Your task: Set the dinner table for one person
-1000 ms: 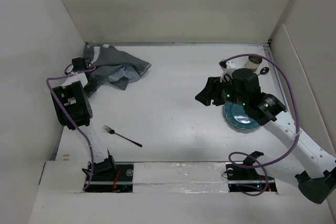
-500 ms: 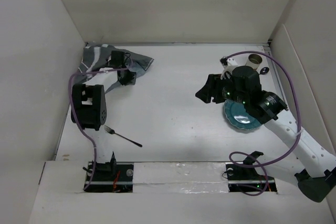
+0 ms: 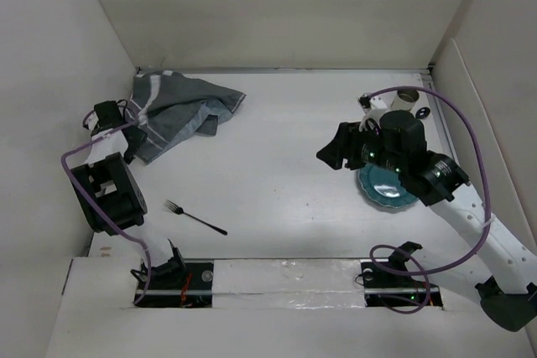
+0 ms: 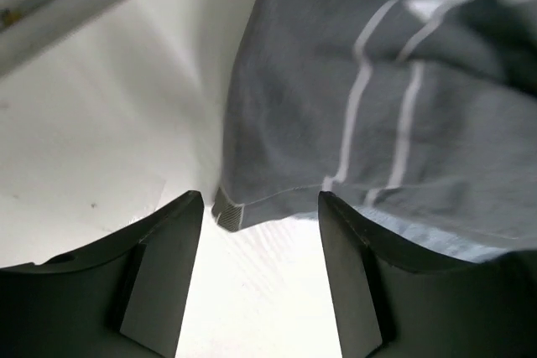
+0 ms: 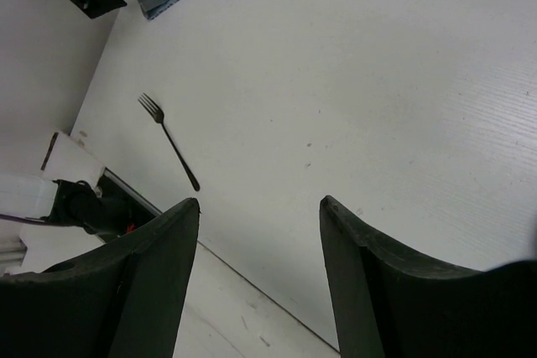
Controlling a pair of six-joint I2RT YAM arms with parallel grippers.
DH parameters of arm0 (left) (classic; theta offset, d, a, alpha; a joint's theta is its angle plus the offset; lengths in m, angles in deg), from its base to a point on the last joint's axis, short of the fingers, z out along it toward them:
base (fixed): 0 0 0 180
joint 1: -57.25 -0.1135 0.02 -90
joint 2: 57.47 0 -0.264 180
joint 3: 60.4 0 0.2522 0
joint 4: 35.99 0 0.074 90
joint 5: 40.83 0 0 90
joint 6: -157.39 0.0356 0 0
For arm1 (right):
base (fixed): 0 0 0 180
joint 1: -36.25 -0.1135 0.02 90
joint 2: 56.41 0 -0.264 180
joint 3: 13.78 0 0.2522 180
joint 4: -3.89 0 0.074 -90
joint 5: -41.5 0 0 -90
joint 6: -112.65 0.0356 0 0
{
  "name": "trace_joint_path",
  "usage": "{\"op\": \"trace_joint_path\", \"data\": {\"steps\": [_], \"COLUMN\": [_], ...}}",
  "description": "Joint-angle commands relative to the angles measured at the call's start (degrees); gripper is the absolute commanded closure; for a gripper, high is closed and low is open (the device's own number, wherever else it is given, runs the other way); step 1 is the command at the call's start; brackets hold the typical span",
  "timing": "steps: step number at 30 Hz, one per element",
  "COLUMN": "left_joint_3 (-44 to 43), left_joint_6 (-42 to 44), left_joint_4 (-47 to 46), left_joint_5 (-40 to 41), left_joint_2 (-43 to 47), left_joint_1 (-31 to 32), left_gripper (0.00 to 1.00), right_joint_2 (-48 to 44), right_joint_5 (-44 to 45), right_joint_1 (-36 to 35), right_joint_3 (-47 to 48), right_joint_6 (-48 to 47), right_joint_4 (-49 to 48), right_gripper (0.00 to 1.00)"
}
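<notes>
Presently: tabletop (image 3: 277,148); striped grey cloth (image 3: 180,106) at 10 o'clock, left gripper (image 4: 260,203) wide at its corner; fork (image 3: 195,218) at 7; teal plate (image 3: 386,186) at 3; right gripper (image 5: 258,203) wide, empty.

The dinner table (image 3: 277,165) was a large, flat, matte white rectangle, lying level beneath both grippers. Under the right gripper (image 5: 260,203) its bare surface spread forward and out to both sides, showing faint straight grain lines and a few tiny dark specks. Directly below the left gripper (image 4: 260,199) a bare white strip of it showed between the fingers, and ahead and to that gripper's left its edge met a pale side wall.
</notes>
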Motion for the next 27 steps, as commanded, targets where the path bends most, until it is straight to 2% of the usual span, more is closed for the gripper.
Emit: {"op": "trace_joint_path", "data": {"steps": [1, 4, 5, 6, 7, 8, 9, 11, 13, 14, 15, 18, 19, 22, 24, 25, 27], "left_joint_3": [0.41, 0.15, 0.06, -0.03, 0.32, 0.58, 0.67, 0.76, 0.94, 0.94, 0.94, -2.92, -4.84, -9.93, -12.5, -14.86, -17.77], "left_joint_6": [3.4, 3.93, 3.58, 3.32, 3.14, 3.05, 2.71, 2.18, -0.18, -0.2, -0.89, -4.49, -6.42, -9.94, -11.09, -11.44, -10.92], "left_joint_4": [1.16, 1.08, 0.82, 0.9, 0.21, -0.32, -0.94, -1.64, -4.7, -4.72, -6.81, -8.23, -9.19, -11.4, -11.49, -11.49, -9.66], "left_joint_5": [0.21, -2.24, -2.43, -2.52, -3.04, -5.57, -6.29, -6.47, -11.28, -11.31, -13.66, -15.61, -15.96, -17.46, -18.86, -19.3, -20.01], "left_joint_2": [-1.15, -4.48, -5.37, -6.08, -6.95, -7.22, -7.23, -6.44, -5.21, -4.77, -4.24, -4.41, -5.11, -8.44, -10.82, -13.27, -15.65], "left_joint_1": [0.24, 0.24, 0.24, 0.24, 0.24, 1.2, 2.08, 4.45, 10.66, 10.7, 15.49, 24.38, 30.33, 40.45, 44.34, 47.93, 51.29], "left_gripper": [0.45, 0.45, 0.5, 0.57, 0.85, 0.94, 1.0, 1.0, 1.0, 1.0, 1.0, 1.0, 1.0, 1.0, 1.0, 0.98, 0.86], "right_joint_2": [-1.6, -1.61, -1.61, -1.61, -1.52, -1.43, -1.6, -1.69, -1.61, -1.43, -1.26, -0.38, -0.2, 0.76, 1.38, 1.9, 2.35], "right_joint_5": [-0.3, -0.91, -1.09, -1.26, -1.26, -1.09, -0.83, -0.04, 0.32, 0.4, 0.84, 3.3, 4.18, 7.17, 8.14, 8.23, 10.33], "right_joint_1": [-0.84, -0.84, -0.84, -0.84, -0.84, -0.84, -0.84, -0.84, -0.84, -0.84, -0.84, -0.84, -0.84, -0.84, -0.14, 0.39, 0.92], "right_joint_3": [-0.82, -1.53, -1.53, -1.61, -1.44, -1.44, -1.44, -1.26, -1.18, -1.09, -1.09, -0.65, -0.39, -0.03, 0.14, 0.06, -0.03], "right_joint_6": [-0.81, -0.38, -0.11, -0.11, -0.11, -0.02, 0.15, 0.24, 0.42, 0.42, 0.42, 0.24, -0.02, -0.55, -0.55, -0.29, 0.5], "right_joint_4": [-0.04, -0.31, -0.31, -0.48, -0.48, -0.48, -0.31, -0.31, -0.48, -0.48, -0.48, -0.66, -0.66, -1.01, -1.01, -1.01, -1.1], "right_gripper": [0.35, 0.35, 0.35, 0.35, 0.35, 0.35, 0.35, 0.35, 0.35, 0.35, 0.35, 0.35, 0.35, 0.34, 0.33, 0.32, 0.3]}}
